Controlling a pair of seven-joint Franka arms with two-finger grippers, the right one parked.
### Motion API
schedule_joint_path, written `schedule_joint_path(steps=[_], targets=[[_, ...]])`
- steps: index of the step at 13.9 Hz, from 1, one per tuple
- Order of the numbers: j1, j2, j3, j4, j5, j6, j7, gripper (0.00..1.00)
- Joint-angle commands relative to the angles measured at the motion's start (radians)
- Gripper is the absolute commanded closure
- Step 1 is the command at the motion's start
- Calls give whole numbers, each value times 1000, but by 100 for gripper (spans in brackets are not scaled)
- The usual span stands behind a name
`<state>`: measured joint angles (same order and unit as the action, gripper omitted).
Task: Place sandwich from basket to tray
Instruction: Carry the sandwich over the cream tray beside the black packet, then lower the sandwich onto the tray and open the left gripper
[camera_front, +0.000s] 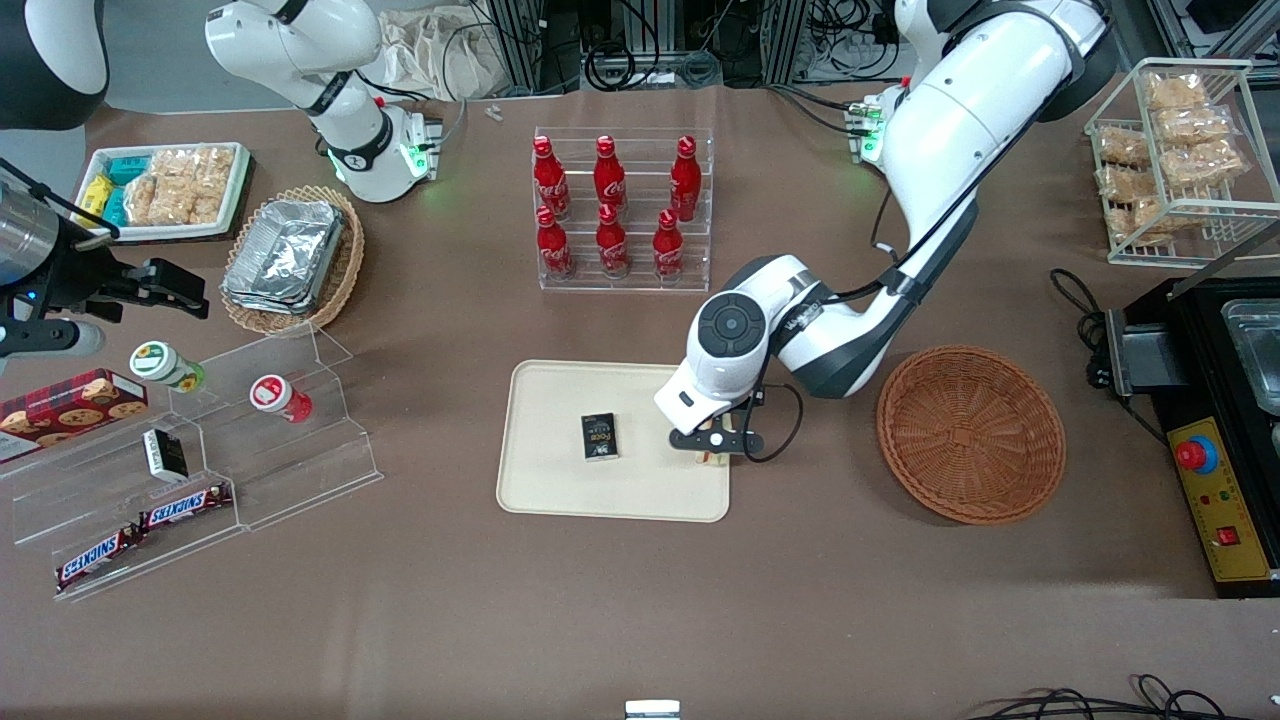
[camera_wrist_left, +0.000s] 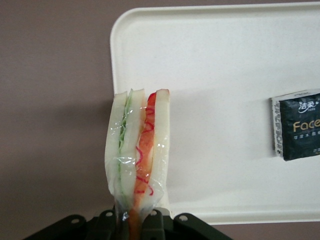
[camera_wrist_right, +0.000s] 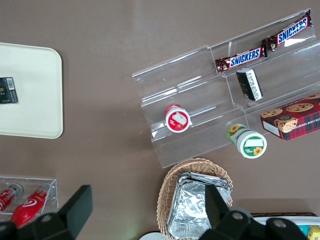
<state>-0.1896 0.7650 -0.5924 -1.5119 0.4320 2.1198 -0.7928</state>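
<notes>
The sandwich (camera_wrist_left: 136, 155) is pinched at its narrow end by the gripper (camera_front: 716, 446), whose jaws are closed on it. It is held above the tray (camera_front: 560, 480), over the rim on the side toward the basket (camera_front: 970, 433). Bare tray surface lies between it and 1 dark packet (camera_front: 599, 437).

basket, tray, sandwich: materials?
Basket: woven wicker, reddish-brown, matte; radial weave shows. Tray: looks like moulded plastic, cream, smooth, faintly speckled, with a rounded low rim. Sandwich: white bread layers, seemingly in clear film, judging by glossy highlights and wrinkles. The gripper is shut on it over the tray's edge.
</notes>
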Motion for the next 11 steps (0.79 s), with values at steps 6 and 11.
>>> schedule_joint_path(steps=[6,11], targets=[[-14,88,19,29,34,63,-61,0],[-2,54,17,73,4,-70,-57,0]])
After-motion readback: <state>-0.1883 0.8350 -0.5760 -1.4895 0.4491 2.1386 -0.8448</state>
